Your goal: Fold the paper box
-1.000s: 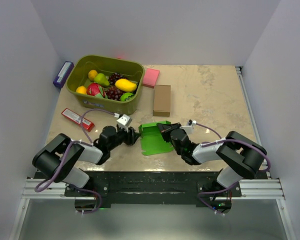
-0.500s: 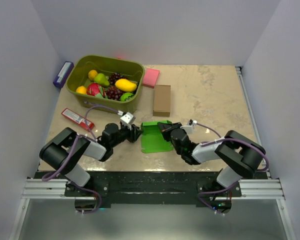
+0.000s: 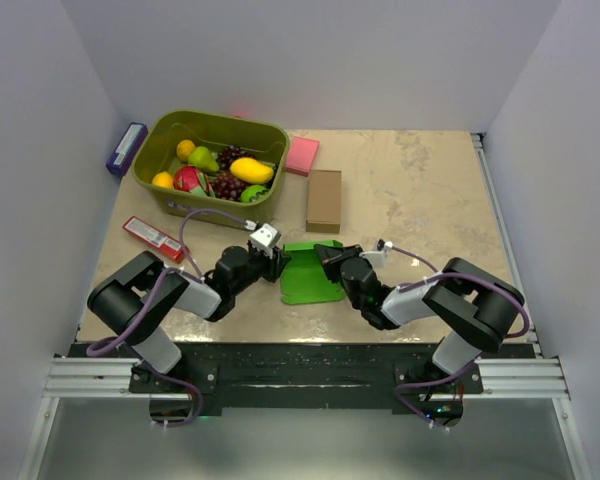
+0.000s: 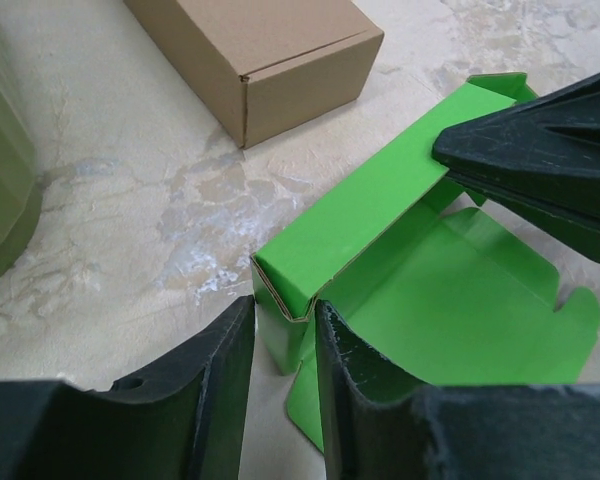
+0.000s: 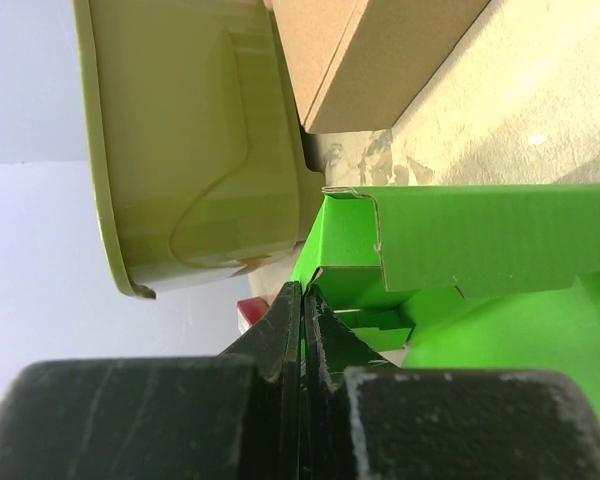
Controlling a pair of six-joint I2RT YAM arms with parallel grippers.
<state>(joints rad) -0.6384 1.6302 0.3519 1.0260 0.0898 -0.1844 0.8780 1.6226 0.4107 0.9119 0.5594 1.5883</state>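
**Green paper box [image 3: 310,280] being pinched**

At 6 o'clock from the cardboard box [image 3: 324,200], its 9 o'clock corner is being clamped by the left gripper [image 4: 285,310]; the right gripper [image 5: 302,292], fully closed, is being pressed to its 12 o'clock wall.

The paper box [image 3: 308,282] lies on the table [image 3: 430,190], cardboard box [image 3: 324,200] behind it, basket [image 3: 215,207] behind-left.

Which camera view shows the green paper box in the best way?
The left wrist view: the paper box is close, with its raised wall, flat panel and tabs clear. The top view shows the box only small. The right wrist view shows the box as one wall and part of a panel.
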